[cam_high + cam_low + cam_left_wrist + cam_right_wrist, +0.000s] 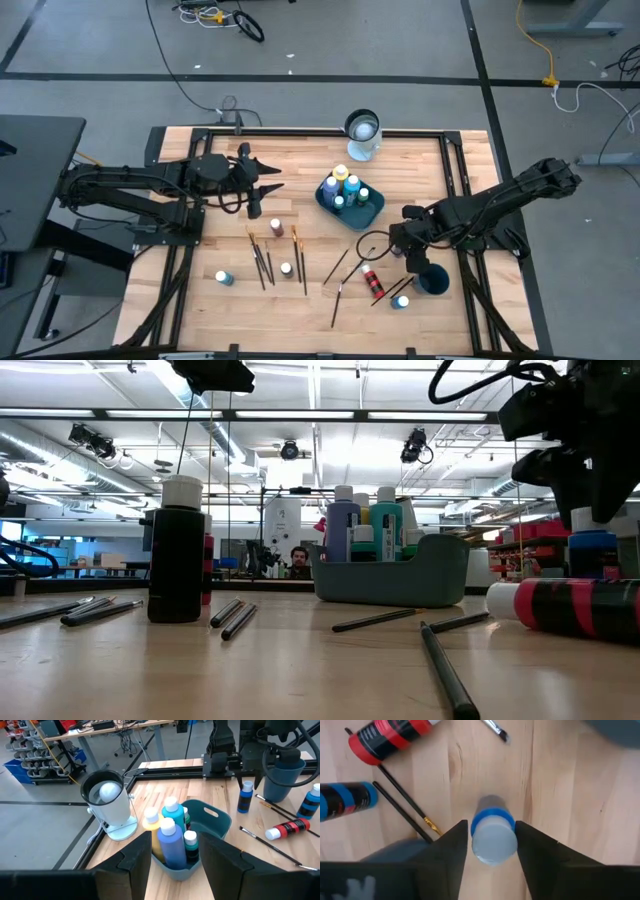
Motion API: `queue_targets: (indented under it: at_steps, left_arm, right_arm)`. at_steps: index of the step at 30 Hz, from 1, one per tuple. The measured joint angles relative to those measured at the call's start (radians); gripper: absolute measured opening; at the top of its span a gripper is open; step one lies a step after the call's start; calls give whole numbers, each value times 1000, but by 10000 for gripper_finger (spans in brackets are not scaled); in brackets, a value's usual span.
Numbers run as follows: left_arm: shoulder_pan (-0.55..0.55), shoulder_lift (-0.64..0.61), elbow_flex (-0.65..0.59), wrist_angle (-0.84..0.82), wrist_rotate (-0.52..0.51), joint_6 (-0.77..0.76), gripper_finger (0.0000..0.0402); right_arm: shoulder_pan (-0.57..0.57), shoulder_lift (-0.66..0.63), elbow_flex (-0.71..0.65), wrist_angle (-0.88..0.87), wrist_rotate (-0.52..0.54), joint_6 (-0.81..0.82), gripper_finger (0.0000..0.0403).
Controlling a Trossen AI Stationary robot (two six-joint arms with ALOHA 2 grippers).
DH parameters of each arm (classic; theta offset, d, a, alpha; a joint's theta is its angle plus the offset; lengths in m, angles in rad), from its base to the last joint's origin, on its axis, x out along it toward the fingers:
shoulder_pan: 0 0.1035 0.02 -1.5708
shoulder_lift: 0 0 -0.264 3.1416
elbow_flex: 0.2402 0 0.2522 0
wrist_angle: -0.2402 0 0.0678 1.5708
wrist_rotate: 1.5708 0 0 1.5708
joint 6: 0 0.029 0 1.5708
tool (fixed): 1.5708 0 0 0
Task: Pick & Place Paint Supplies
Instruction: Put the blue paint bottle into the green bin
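The right tool points straight down, its fingers bracketing an upright blue-banded bottle on the table, grip uncertain; the left tool hovers part-open and empty beside the teal caddy.

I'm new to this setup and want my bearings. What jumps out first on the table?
A teal plastic caddy packed with upright paint bottles sits mid-table, a white jar-like container beyond it. The right gripper straddles a small blue-banded bottle, fingers either side. Thin dark brushes and a red-and-black tube lie scattered across the wood.

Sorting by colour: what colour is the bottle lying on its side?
Red and black bands, white cap; the left wrist view shows it best.
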Motion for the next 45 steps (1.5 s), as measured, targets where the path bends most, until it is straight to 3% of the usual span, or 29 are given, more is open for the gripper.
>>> queue_targets:
  at_steps: [9,13,19,23,27,30,35,38,45]
  left_arm:
    - [0,0,0,0,0,39,171]
    - [0,0,0,0,1,61,171]
    - [0,0,0,0,1,93,171]
    - [0,0,0,0,0,104,171]
    - [0,0,0,0,0,118,171]
    - [0,0,0,0,1,119,171]
    - [0,0,0,0,1,112,171]
    - [0,0,0,-6,3,109,171]
    - [0,0,0,-11,60,109,171]
  right_arm:
    - [0,0,0,8,4,7,126]
    - [-3,0,7,108,59,2,123]
    - [-40,0,141,164,65,-22,122]
    - [-61,-1,257,147,155,-119,121]
    - [-135,-1,287,132,233,-154,122]
    - [-217,5,276,128,222,-130,123]
    - [-342,47,232,130,114,-137,124]
    - [-384,84,224,124,57,-211,124]
    - [-456,186,224,90,52,-258,125]
